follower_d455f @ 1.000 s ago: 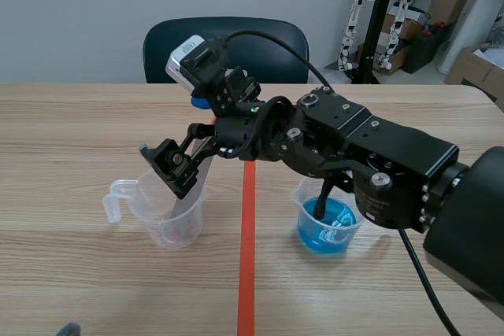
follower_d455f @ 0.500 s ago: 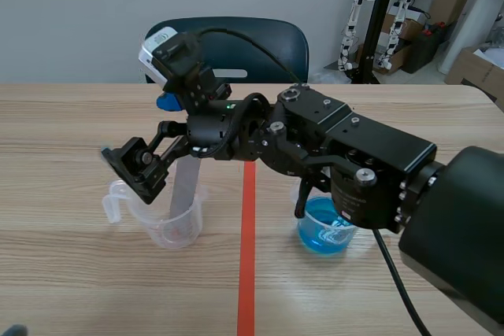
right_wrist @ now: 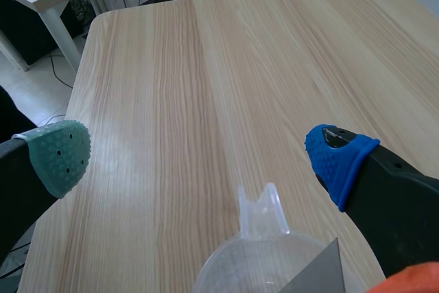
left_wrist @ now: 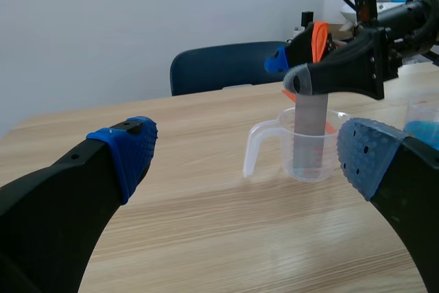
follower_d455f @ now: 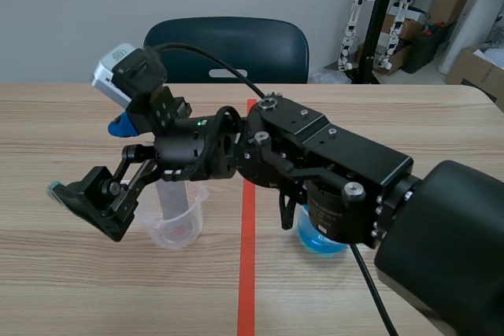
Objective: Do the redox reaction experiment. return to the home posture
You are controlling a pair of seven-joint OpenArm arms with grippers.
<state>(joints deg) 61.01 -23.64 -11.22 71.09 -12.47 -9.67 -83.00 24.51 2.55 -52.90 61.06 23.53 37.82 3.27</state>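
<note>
Beaker (follower_d455f: 179, 224) of clear thin plastic, spouted, a flat grey strip (left_wrist: 310, 125) standing in it, sits on the pale wood-grain worktop (follower_d455f: 63, 123) near the right gripper (right_wrist: 199, 152) and ahead of the left gripper (left_wrist: 247, 152), both with fingers apart, before a dark chair (follower_d455f: 228, 49).

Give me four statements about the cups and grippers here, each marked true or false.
1. The flat grey strip stands in the clear plastic measuring cup. True.
2. The right gripper is shut on the grey strip. False: its fingers are apart with nothing between them.
3. In the scene view, the small clear cup of blue liquid sits to the right of the orange-red tape line. True.
4. The left gripper is shut. False: it is open, with the measuring cup ahead of it.
</note>
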